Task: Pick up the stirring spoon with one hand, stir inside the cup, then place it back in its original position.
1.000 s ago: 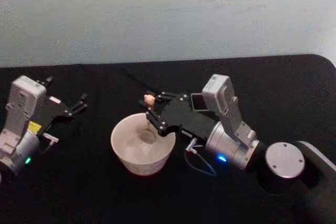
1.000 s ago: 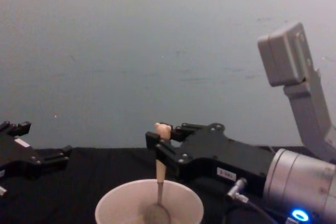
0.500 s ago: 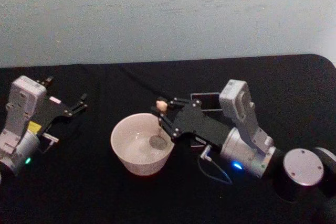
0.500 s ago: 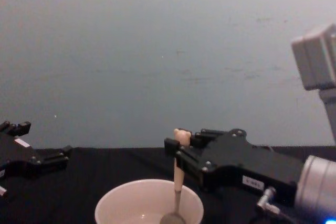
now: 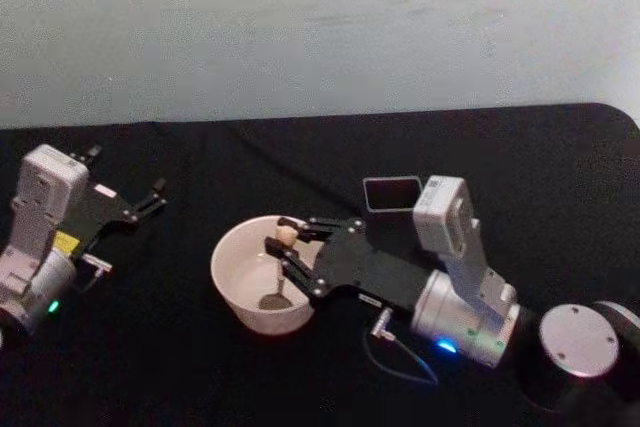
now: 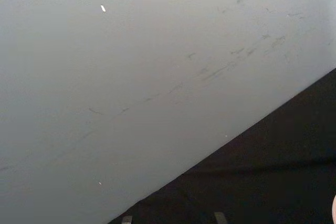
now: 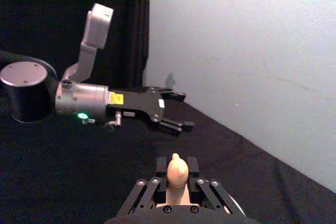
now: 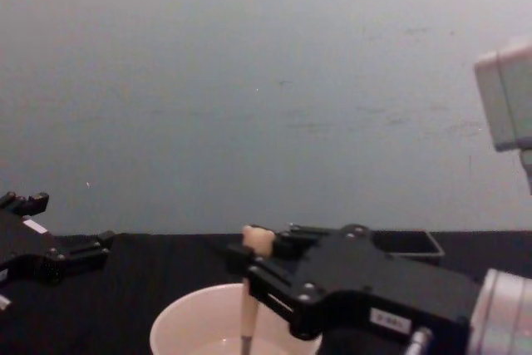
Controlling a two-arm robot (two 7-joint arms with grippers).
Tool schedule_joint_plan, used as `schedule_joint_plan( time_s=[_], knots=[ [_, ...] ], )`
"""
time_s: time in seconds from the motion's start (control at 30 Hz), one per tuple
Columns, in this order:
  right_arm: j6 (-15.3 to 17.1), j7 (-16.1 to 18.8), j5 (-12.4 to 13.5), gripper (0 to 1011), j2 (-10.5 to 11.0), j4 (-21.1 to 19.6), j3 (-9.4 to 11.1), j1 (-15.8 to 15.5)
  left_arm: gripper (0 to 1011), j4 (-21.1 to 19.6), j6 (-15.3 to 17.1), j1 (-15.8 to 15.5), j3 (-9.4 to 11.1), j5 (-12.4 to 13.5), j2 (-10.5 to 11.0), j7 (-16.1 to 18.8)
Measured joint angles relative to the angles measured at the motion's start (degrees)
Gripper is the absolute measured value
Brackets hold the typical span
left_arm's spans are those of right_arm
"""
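Right hand (image 5: 287,253) clamped on the stirring spoon (image 5: 284,239), bowl low inside the cup (image 5: 240,315). Too wide a sweep could catch the rim and tip it. Holder (image 5: 392,194) at the cup's 2 o'clock; left hand (image 5: 152,197) parked at 9 o'clock, spread apart.

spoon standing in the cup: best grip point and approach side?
Upper beige handle, just under the bear head, coming in level from the robot's right, as the right gripper holds it. The stirring spoon stands near upright, bowl down in the cup, so only that stretch clears the rim. Left gripper parked far left.

Right gripper (image 5: 285,250) black; silver wrist (image 5: 465,319), blue light (image 5: 441,346).
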Motion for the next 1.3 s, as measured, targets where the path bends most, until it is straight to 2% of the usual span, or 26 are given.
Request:
schedule_joint_plan(
  time_s=[0.33, 0.6, 0.83, 1.3],
  knots=[
    [-0.6, -1.74, -1.08, 224, -3.57, 4.23, -1.5, 3.46, 1001, 0.0, 0.0, 0.0, 0.0, 0.0, 0.0, 0.0],
    [-1.47, -4.15, -2.74, 224, -5.82, 8.67, -0.85, 6.25, 1001, 0.0, 0.0, 0.0, 0.0, 0.0, 0.0, 0.0],
    [-1.46, -5.14, -3.24, 224, -6.13, 9.83, 0.33, 6.75, 1001, 0.0, 0.0, 0.0, 0.0, 0.0, 0.0, 0.0],
    [-1.38, -5.18, -3.61, 224, -6.01, 9.57, 1.27, 6.24, 1001, 0.0, 0.0, 0.0, 0.0, 0.0, 0.0, 0.0]
  ],
)
